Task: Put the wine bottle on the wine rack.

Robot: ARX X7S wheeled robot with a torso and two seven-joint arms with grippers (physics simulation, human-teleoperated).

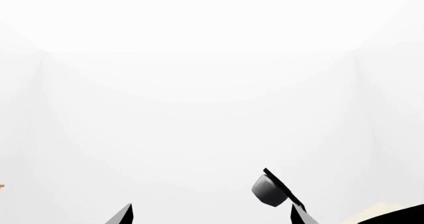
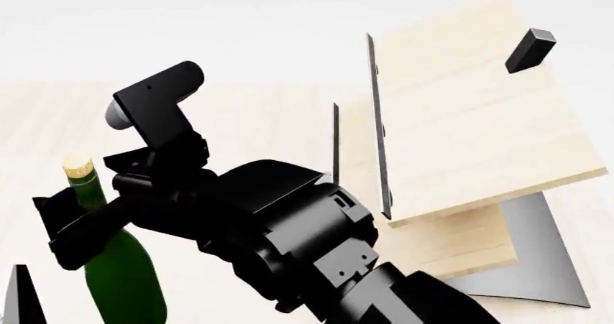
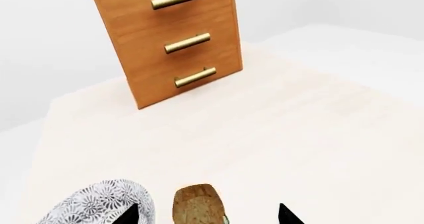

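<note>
Wine bottle (image 2: 120, 281) is upright at the lower left of the head view, dark green glass with a cream cork (image 2: 79, 167) on top. The glass facing that camera is plain green. Its foot runs off the frame edge, so I cannot tell whether it rests on the bench (image 3: 298, 134). The right gripper (image 3: 206, 218) has its jaws clenched across the bottle where neck meets shoulder. In the right wrist view the cork's round top sits between the two black tips.

To the right of the bottle, beyond the black arm, the wine rack (image 2: 461, 123) leans with its light wooden boards stacked and tilted. Thin black metal strips run along the board edges, and a curved grey base (image 2: 537, 266) sits beneath. A short black peg (image 2: 530, 49) sticks out of the top board. The bottle is not on the rack.

In the right wrist view a grey floral-patterned bowl (image 3: 99, 204) lies just beside the cork. A brown drawer cabinet (image 3: 169, 50) with three brass handles stands farther back on the bench.

The left gripper (image 1: 212, 216) points at blank white with its jaws released, wide apart and grasping nothing.
</note>
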